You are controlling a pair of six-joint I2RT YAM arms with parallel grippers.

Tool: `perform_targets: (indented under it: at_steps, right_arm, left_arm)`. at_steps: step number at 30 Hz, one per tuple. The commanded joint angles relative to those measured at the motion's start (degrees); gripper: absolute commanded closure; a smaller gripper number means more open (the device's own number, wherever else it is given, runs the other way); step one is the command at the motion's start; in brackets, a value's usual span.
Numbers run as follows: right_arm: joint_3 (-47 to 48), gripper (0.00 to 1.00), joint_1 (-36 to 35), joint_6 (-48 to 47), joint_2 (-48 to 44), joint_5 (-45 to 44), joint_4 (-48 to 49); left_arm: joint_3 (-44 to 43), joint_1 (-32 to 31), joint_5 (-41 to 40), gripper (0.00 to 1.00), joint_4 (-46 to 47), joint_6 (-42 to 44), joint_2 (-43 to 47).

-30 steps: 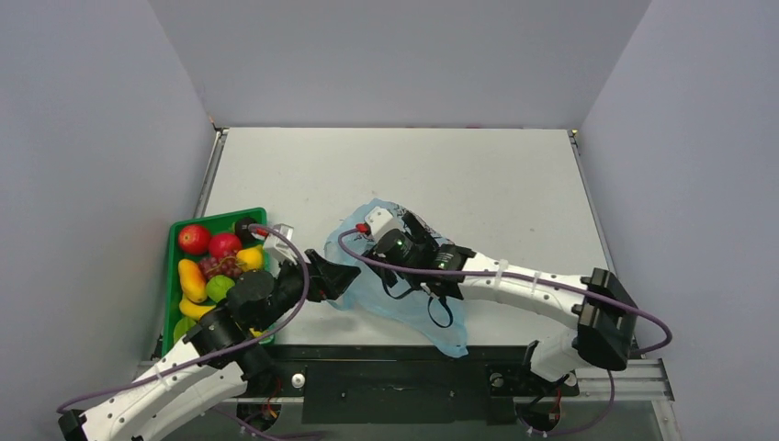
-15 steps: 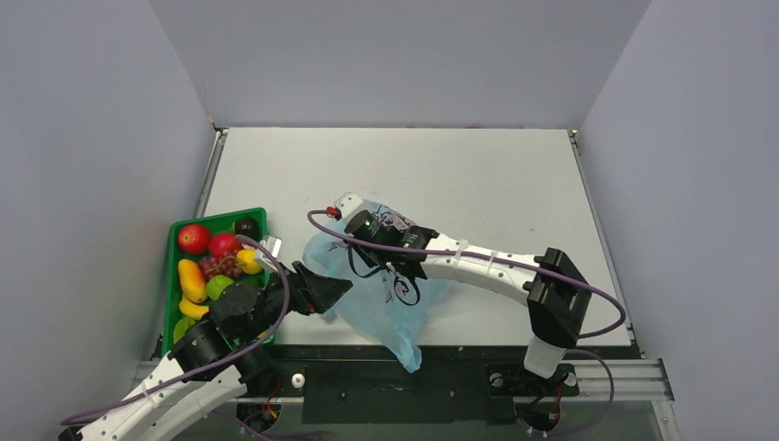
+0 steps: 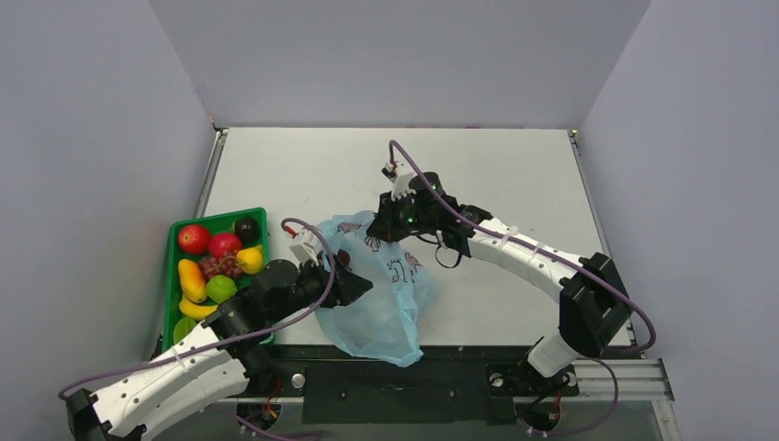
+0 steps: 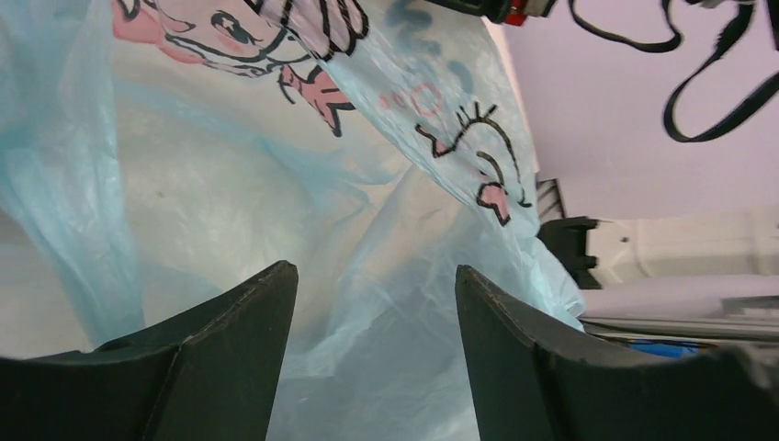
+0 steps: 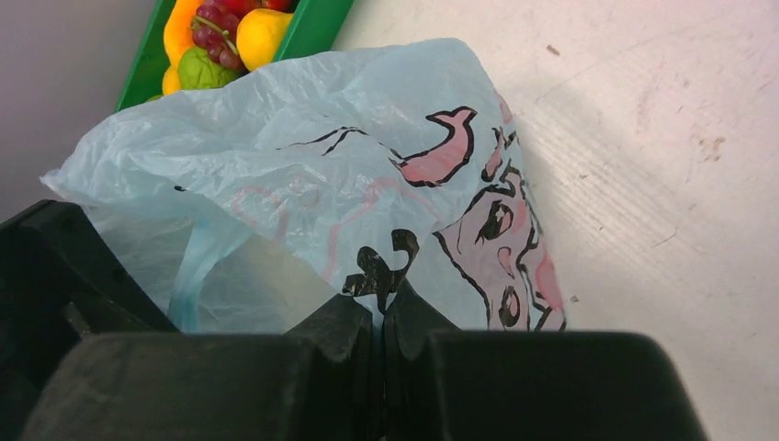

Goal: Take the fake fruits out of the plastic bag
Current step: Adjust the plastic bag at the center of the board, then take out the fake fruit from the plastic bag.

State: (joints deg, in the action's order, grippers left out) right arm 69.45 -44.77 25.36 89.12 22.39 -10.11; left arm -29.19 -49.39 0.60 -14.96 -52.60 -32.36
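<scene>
The light-blue plastic bag (image 3: 386,303) with pink and black figures lies crumpled at the table's near middle. My right gripper (image 5: 381,308) is shut on its upper edge and holds it up (image 3: 386,225). The left gripper (image 4: 377,276) stands open at the bag's left side (image 3: 363,288), with bag film (image 4: 367,211) filling the space in front of its jaws. The bag's inside shows no fruit. Fake fruits lie in the green tray (image 3: 172,266): a purple grape bunch (image 3: 220,266), a yellow one (image 3: 250,259), a green one (image 3: 219,288) and a dark one (image 3: 245,228).
Red apples (image 3: 194,238) and yellow bananas (image 3: 191,280) share the tray at the table's left edge. In the right wrist view the tray's corner (image 5: 312,28) sits just beyond the bag. Grey walls close in the table on three sides.
The right gripper shut on the bag and pulled its edge up and toward the far side. The left arm swung right, up against the bag, its jaws narrowing.
</scene>
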Motion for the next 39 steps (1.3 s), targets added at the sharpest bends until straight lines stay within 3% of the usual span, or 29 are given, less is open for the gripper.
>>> perform_targets:
  at_steps: [1, 9, 16, 22, 28, 33, 39]
  right_arm:
    - [-4.22, 1.0, 1.86, 7.29, 0.63, 11.25, 12.42]
    - [-6.3, 1.0, 2.8, 10.05, 0.08, 9.61, 14.3]
    - [-7.57, 1.0, 2.25, 14.21, -1.14, 3.6, 13.85]
    - [-8.11, 1.0, 2.19, 16.5, -1.94, 3.62, 14.59]
    - [-8.11, 1.0, 2.16, 16.75, -1.87, 4.04, 14.81]
    - [-8.44, 1.0, 1.63, 16.77, -1.96, 3.96, 15.1]
    - [-9.33, 1.0, 0.45, 16.44, -1.72, 3.93, 15.33]
  left_arm:
    - [-4.91, 0.12, -3.02, 0.41, 3.35, 4.7, -7.37]
    - [-9.36, -0.23, -10.73, 0.57, 3.11, 7.0, -19.42]
    - [-14.76, -1.24, -15.13, 0.61, -1.82, 7.07, -30.03]
    - [-12.27, -1.29, -26.66, 0.67, -6.22, 1.34, -30.13]
    - [-9.17, 1.24, -33.23, 0.54, -4.23, 0.52, -27.19]
    - [-10.92, 5.71, -32.07, 0.48, -4.42, 2.57, -29.9]
    - [-12.12, 6.26, -38.11, 0.32, -2.87, 3.14, -32.6]
